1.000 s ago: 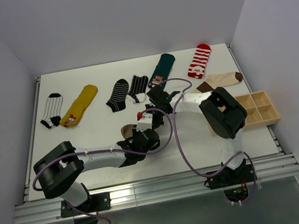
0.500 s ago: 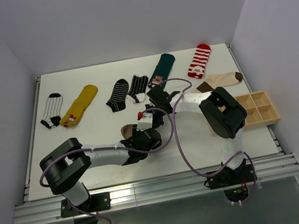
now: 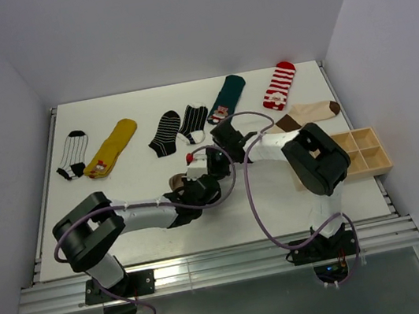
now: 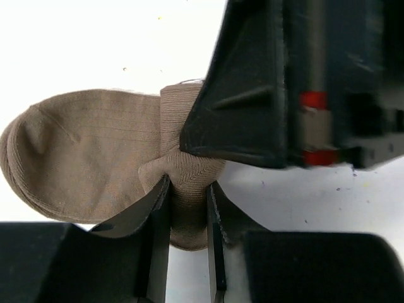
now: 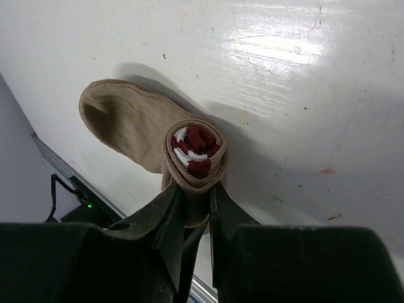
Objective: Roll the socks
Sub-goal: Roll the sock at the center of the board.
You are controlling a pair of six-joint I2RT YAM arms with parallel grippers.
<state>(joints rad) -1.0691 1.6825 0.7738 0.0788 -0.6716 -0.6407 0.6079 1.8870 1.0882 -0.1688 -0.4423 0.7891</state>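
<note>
Both grippers meet mid-table, on the near half. The brown sock (image 3: 176,182) lies there, toe end flat on the table (image 3: 120,195) and cuff end rolled into a tight coil showing red and white stripes at its core.

The right gripper (image 5: 197,196) is closed on that coil, one finger on each side. The left gripper (image 4: 187,197) pinches the sock's fabric just beside the coil, jaws narrow with cloth bulging between them. The right gripper's black body is close over the left one's fingers, and the two heads are nearly touching.

Open room:
- There is wide bare table to the left of the sock, out to the left edge.
- A bare strip runs between the sock and the near edge.
- The far side holds a row of loose socks, well apart from the held one: striped black-white sock (image 3: 72,156), yellow sock (image 3: 112,147), black lined sock (image 3: 164,133), a second black-and-white sock (image 3: 194,121), teal sock (image 3: 227,94), red striped sock (image 3: 279,84) and cream sock (image 3: 308,113).
- On the right, a wooden divided tray (image 3: 360,153) sits at the table's right edge, beside the right arm's elbow.

Walls close in the left, far and right sides.
</note>
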